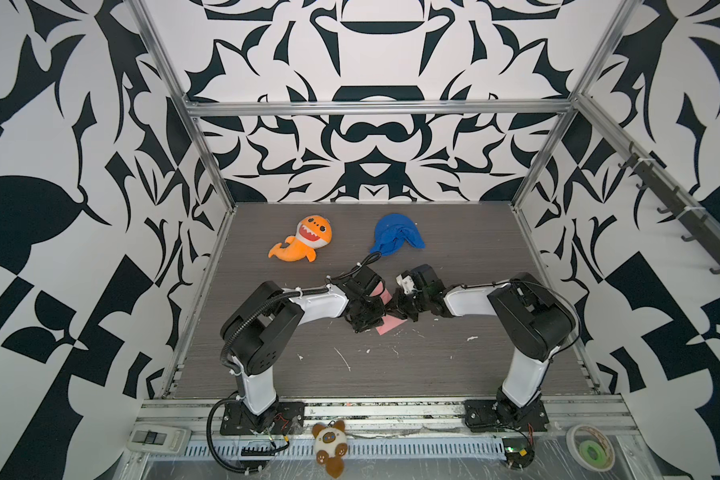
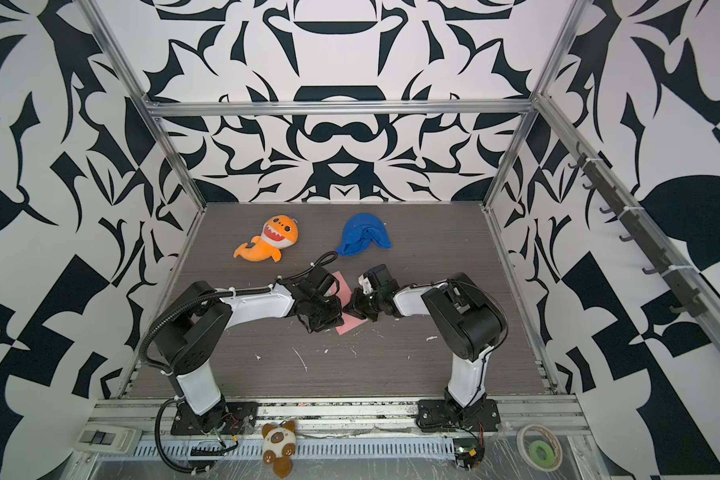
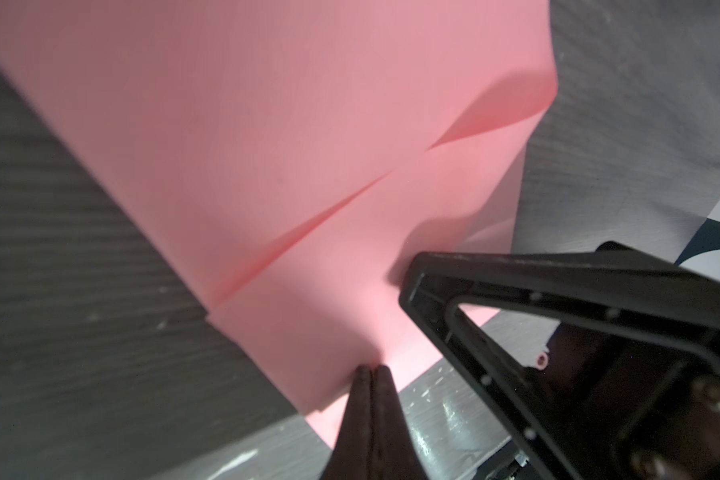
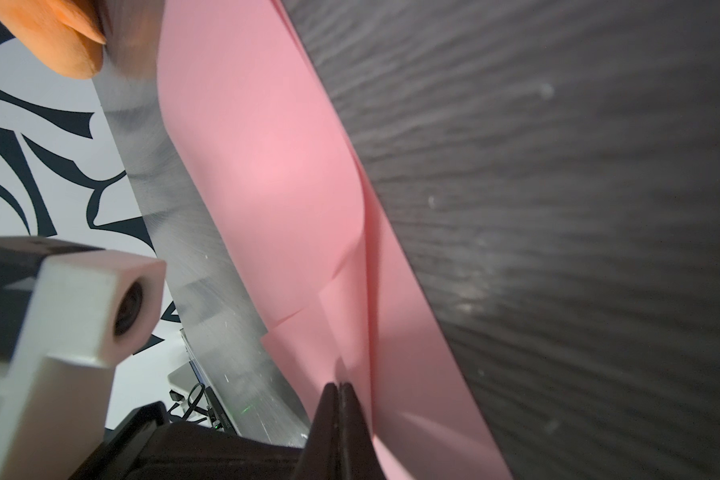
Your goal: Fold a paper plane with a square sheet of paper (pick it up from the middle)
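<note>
Near me, both arms met low over the dark wood-grain desk (image 1: 433, 365). The left end effector (image 3: 373, 370) was clenched on an edge of the thin pink square sheet of paper (image 3: 308, 166). The right end effector (image 4: 339, 385) pinched it at a fold from the opposite side. The sheet stretched between them, a diagonal flap already creased. It looked mid-fold to me; next they would need to align the layers and press the crease flat. Well beyond both sat an orange shark plush toy (image 1: 304, 241) and a crumpled blue cloth (image 1: 395, 235).
</note>
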`<act>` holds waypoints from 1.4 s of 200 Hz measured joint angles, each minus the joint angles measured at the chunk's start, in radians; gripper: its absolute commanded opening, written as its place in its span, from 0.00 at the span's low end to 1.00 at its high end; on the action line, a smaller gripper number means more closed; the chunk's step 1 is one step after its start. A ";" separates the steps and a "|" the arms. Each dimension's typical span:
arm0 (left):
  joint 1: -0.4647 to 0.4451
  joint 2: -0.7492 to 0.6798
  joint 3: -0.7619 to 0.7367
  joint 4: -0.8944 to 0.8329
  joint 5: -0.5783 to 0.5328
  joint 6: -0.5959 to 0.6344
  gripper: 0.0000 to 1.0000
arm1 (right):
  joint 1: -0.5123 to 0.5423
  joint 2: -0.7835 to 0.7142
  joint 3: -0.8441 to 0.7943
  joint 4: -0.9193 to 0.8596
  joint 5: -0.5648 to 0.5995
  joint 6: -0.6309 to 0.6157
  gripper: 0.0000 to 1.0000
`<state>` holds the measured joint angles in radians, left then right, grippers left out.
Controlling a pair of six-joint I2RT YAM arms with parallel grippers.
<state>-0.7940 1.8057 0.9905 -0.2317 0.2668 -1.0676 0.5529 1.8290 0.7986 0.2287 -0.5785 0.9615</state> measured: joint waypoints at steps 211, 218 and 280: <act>-0.001 -0.001 0.037 -0.127 -0.034 0.212 0.00 | -0.129 -0.008 0.204 -0.330 -0.006 -0.500 0.04; 0.004 -0.001 0.038 -0.136 -0.033 0.237 0.00 | -0.113 -0.010 0.193 -0.312 -0.025 -0.498 0.04; 0.049 -0.001 0.039 -0.178 0.013 0.387 0.00 | -0.054 0.042 0.159 -0.250 -0.116 -0.487 0.03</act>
<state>-0.7448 1.8046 1.0298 -0.4095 0.2802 -0.6807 0.4988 1.8713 0.9573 -0.0212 -0.6945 0.4744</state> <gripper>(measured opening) 0.041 0.048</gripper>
